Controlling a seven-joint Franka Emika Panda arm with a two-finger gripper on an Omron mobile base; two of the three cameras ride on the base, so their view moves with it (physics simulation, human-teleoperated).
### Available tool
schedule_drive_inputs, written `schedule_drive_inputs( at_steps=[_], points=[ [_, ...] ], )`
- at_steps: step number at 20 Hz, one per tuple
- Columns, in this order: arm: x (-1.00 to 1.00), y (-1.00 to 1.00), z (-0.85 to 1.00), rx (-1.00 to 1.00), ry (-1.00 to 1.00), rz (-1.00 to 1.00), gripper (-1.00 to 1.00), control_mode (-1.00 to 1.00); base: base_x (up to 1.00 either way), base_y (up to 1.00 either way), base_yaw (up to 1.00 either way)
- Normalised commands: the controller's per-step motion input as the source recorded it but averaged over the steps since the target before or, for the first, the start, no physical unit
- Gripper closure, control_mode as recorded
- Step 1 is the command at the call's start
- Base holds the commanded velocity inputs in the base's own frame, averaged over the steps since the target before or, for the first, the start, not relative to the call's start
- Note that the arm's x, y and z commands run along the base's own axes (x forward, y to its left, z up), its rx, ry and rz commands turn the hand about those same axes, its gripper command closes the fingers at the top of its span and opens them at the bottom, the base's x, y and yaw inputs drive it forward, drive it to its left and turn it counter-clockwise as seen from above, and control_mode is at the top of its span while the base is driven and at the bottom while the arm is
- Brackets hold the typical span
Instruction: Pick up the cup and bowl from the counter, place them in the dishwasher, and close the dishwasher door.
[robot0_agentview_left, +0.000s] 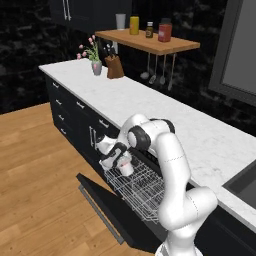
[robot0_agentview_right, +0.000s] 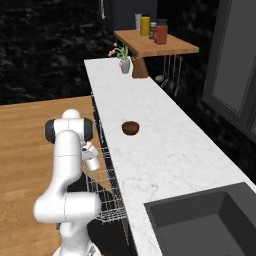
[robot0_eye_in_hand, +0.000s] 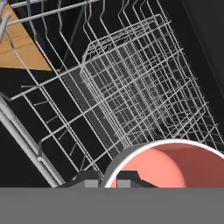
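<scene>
The white cup (robot0_agentview_left: 123, 163) with its coral inside (robot0_eye_in_hand: 170, 166) hangs just above the dishwasher's white wire rack (robot0_agentview_left: 142, 187). My gripper (robot0_agentview_left: 116, 159) is shut on the cup's rim, one finger inside and one outside, as the hand view (robot0_eye_in_hand: 106, 178) shows. From the right base view the cup (robot0_agentview_right: 93, 161) hangs above the rack's far left end. The dark reddish-brown bowl (robot0_agentview_right: 130, 128) stands on the white marble counter (robot0_agentview_right: 165, 150), apart from the arm. The black dishwasher door (robot0_agentview_left: 112, 210) lies dropped open below the rack, its grey bar handle toward the wooden floor.
A flower vase (robot0_agentview_left: 96, 66) and a knife block (robot0_agentview_left: 114, 67) stand at the counter's far end. A wooden shelf (robot0_agentview_left: 150, 42) holds several bottles, with utensils hanging under it. A dark sink (robot0_agentview_right: 210, 220) lies at the near right. Cabinet drawers (robot0_agentview_left: 65, 110) flank the dishwasher.
</scene>
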Motion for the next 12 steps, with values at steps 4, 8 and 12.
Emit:
schedule_drive_inputs(
  at_steps=[4, 8, 12],
  points=[
    [0.0, -0.13, -0.22, 0.08, -0.14, 0.22, 1.0, -1.0, 0.0, 0.0, 0.0],
    [0.08, -0.12, -0.26, 0.16, -0.03, 0.25, 1.0, -1.0, 0.0, 0.0, 0.0],
    [0.34, -0.02, -0.26, 0.22, 0.0, 0.2, 1.0, -1.0, 0.0, 0.0, 0.0]
  ],
)
